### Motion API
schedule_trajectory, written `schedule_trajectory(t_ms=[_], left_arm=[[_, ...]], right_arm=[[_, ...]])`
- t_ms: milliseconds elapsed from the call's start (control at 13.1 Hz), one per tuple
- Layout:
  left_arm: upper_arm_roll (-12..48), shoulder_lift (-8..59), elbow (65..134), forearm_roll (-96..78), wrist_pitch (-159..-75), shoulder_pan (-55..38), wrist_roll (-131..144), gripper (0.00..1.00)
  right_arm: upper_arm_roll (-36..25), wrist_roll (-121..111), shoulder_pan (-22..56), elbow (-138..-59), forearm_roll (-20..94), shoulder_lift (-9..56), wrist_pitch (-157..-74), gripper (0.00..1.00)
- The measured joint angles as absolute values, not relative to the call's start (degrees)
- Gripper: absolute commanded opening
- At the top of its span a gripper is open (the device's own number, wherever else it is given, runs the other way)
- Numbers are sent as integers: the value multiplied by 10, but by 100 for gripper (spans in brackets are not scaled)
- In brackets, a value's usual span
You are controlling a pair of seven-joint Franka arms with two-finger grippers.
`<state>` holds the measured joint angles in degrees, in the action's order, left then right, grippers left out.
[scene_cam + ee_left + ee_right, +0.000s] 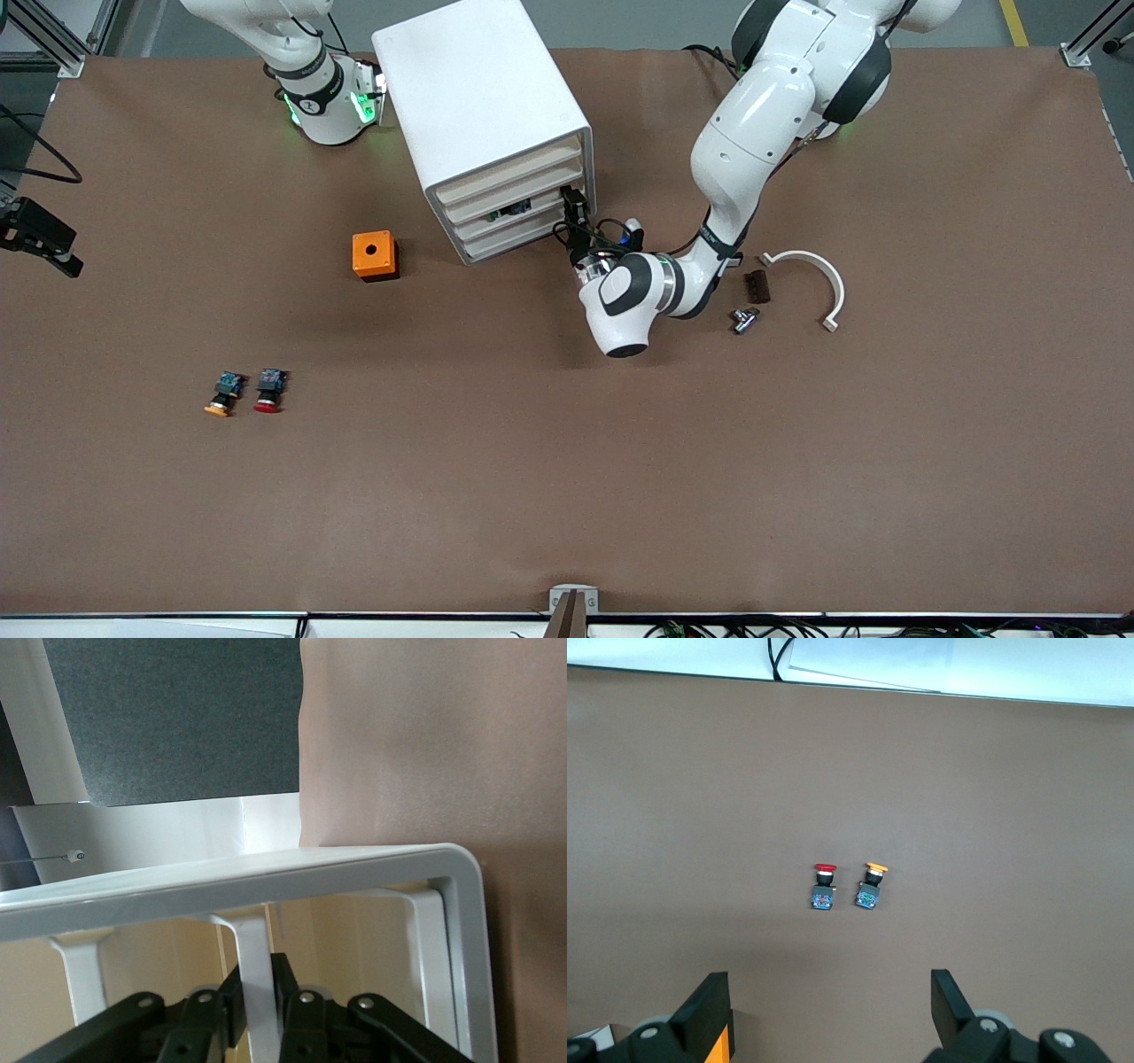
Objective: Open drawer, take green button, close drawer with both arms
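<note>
The white cabinet [483, 115] stands near the robots' bases, its four stacked fronts facing the front camera and the left arm's end. The drawer [509, 219] is the third front; a small dark and blue piece [512, 210], apparently the button, shows in the gap above it. My left gripper [574, 206] is at that drawer's end nearest the left arm. In the left wrist view, the left gripper [261, 979] is shut on a white upright strip [251, 948] of the drawer front. My right gripper [831, 992] waits open high above the table, holding nothing.
An orange box [375, 255] with a round hole sits beside the cabinet toward the right arm's end. A yellow-capped button [224, 393] and a red-capped button [268, 391] lie nearer the front camera. A white curved bracket [811, 279], a brown block [757, 286] and a small metal part [744, 319] lie by the left arm.
</note>
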<state>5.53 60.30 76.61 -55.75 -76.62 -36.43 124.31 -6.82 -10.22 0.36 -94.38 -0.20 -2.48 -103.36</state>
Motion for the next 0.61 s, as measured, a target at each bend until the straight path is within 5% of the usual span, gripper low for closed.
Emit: schedule_trajectory(t_ms=[610], left_arm=[[41, 603, 765, -563, -767, -336, 1257, 12]], right_arm=[[-68, -102, 4, -944, -2, -25, -1034, 100]])
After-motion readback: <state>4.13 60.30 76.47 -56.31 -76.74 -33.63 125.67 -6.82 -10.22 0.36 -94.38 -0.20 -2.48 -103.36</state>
